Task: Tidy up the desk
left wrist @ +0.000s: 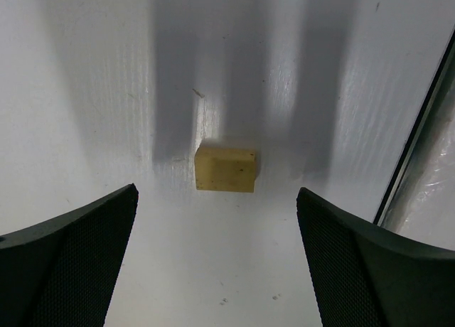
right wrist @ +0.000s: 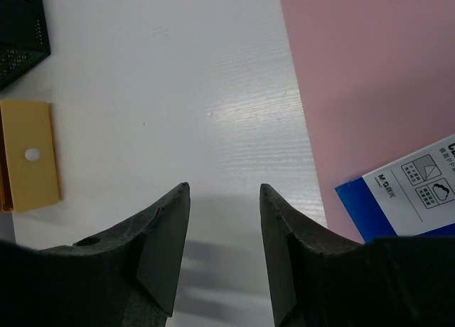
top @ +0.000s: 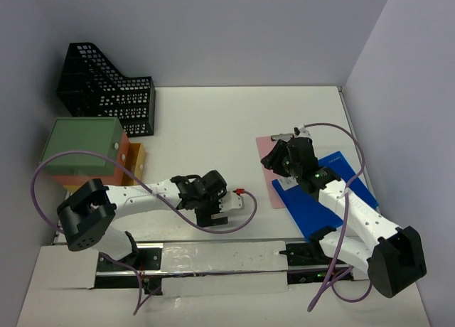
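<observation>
The white bench (top: 213,121) fills the floor between the pale walls, and both arms reach out over it from its near edge.

The left pincer (left wrist: 217,192) hangs over the near middle of the bench. Its two dark fingers (left wrist: 71,263) are spread wide and grip nothing. A small tan block (left wrist: 225,166) lies on the bare surface just beyond the gap between them, touching neither finger.

The right pincer (right wrist: 225,188) is over toward the right edge. It is only partly open, with a narrow gap between the fingers, and it holds nothing; bare white bench shows through the gap. Just to its right lies a pink sheet (right wrist: 355,92). A blue folder (right wrist: 398,199) with a white label overlaps the near part of that sheet. In the top view the folder runs on toward the near right corner, passing under the right arm.

A black mesh file holder (top: 106,89) stands in the far left corner. Against the left edge, a green box (top: 79,148) sits on top of an orange box (top: 75,179). An open yellow drawer sticks out from them on the side toward the middle of the bench. A purple cable (top: 43,178) loops out from the left arm over these boxes.
</observation>
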Motion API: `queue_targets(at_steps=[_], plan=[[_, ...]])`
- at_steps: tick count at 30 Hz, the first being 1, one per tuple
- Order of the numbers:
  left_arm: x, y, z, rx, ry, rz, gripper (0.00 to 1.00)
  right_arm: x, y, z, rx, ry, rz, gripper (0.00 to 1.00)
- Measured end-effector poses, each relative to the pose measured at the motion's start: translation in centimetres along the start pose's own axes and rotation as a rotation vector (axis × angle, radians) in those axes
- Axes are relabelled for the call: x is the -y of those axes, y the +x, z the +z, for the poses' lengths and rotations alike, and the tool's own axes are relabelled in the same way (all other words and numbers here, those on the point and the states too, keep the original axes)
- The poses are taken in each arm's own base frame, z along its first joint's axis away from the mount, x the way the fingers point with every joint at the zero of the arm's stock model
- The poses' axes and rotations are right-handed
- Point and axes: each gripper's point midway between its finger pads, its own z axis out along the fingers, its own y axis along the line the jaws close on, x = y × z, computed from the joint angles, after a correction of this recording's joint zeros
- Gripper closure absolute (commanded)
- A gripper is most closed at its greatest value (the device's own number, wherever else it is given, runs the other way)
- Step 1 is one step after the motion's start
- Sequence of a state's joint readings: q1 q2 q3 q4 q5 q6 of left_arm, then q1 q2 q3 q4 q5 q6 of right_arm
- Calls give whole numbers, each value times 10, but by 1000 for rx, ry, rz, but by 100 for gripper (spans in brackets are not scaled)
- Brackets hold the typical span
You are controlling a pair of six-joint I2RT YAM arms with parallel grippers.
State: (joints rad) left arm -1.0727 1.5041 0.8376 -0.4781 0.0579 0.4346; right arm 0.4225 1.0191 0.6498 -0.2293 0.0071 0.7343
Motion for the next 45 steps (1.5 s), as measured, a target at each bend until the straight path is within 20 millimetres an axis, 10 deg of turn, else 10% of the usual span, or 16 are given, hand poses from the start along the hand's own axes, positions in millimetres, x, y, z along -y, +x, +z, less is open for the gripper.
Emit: queue_targets(at_steps=[8,19,23,28,37,45], plan=[[-7,0,12,-14,-51,11,19,3,6,3,-21,2,1,49],[-6,4,15,-32,-38,29,100,4,9,4,-29,3,0,49],[-2,7,11,-52,-15,17,97,4,9,4,-28,2,1,50],[-10,-5,0,-16,-36,21,34,3,9,5,-29,-7,1,50],[0,-56,-7,52,75,-83,21,3,10,4,-26,-9,1,50],[13,-31,29,-128,46,-182,26,8,14,4,-32,-3,1,50]])
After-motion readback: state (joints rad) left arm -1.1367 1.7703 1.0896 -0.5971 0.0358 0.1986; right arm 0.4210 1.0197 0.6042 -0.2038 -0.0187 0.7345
